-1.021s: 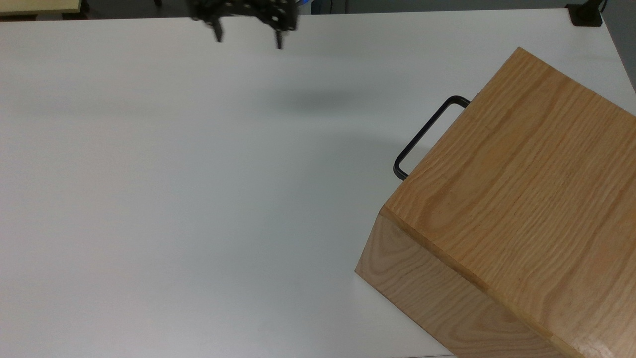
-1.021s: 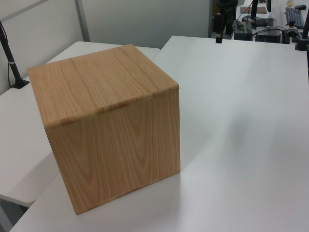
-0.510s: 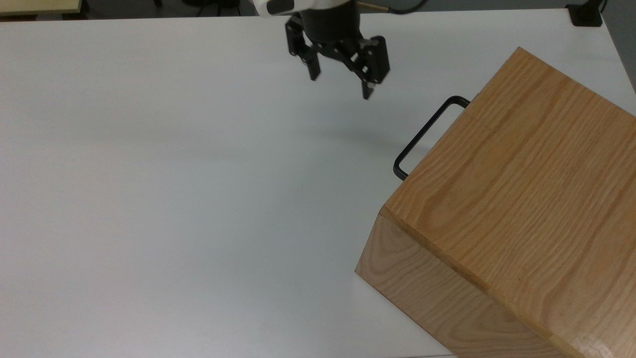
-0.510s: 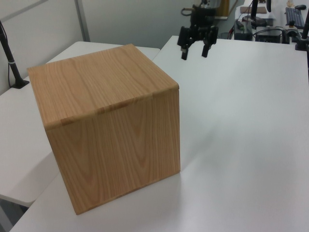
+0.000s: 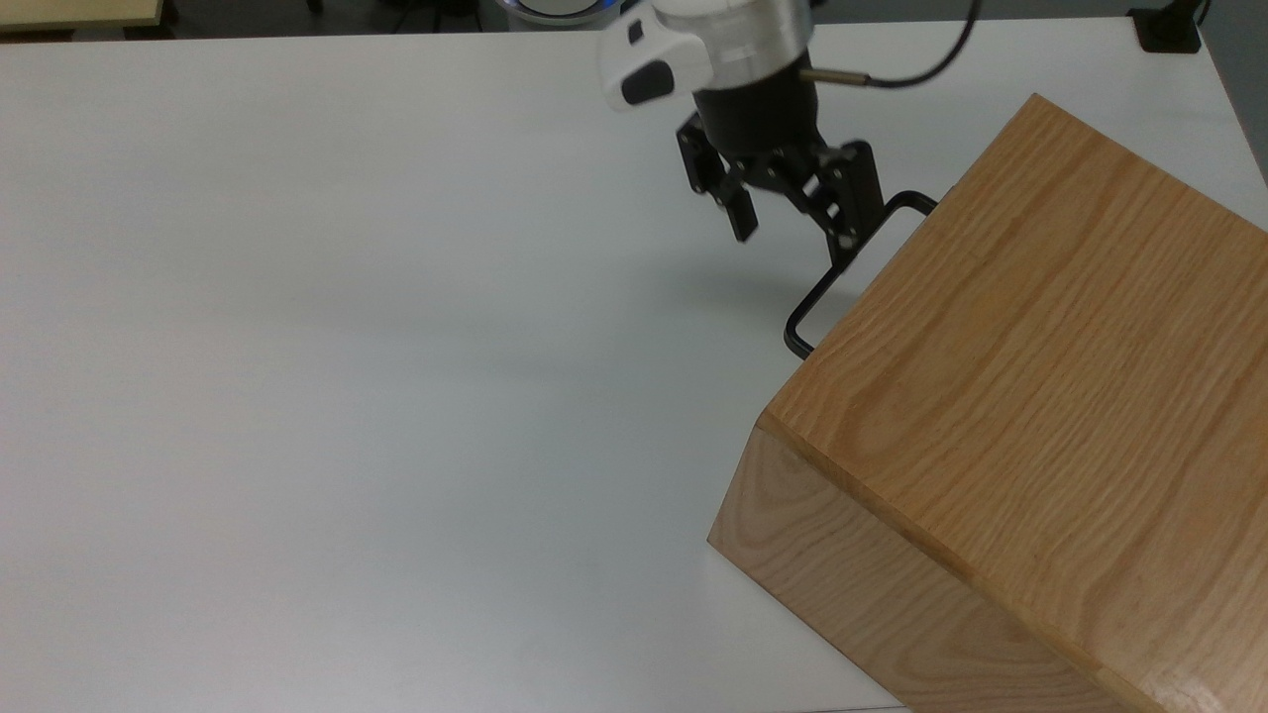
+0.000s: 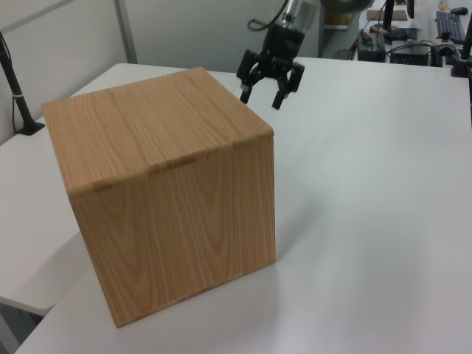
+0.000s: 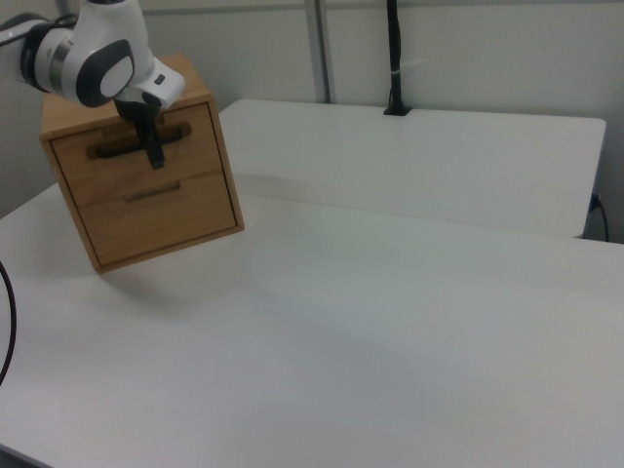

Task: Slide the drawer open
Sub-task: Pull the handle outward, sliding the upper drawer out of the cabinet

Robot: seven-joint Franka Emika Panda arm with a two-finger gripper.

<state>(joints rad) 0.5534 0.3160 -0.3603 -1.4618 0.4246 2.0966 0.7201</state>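
So you are in the approach: the gripper hangs with fingers apart just beside the black handle, not yet closed on it. The drawer sits shut in the oak box at the tabletop's right edge in the top view. Next, I judge, straddle the bar, close, then pull straight out.

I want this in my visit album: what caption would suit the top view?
Robot arm's open gripper hovers at the black bar handle of a closed drawer in an oak box on a white table.
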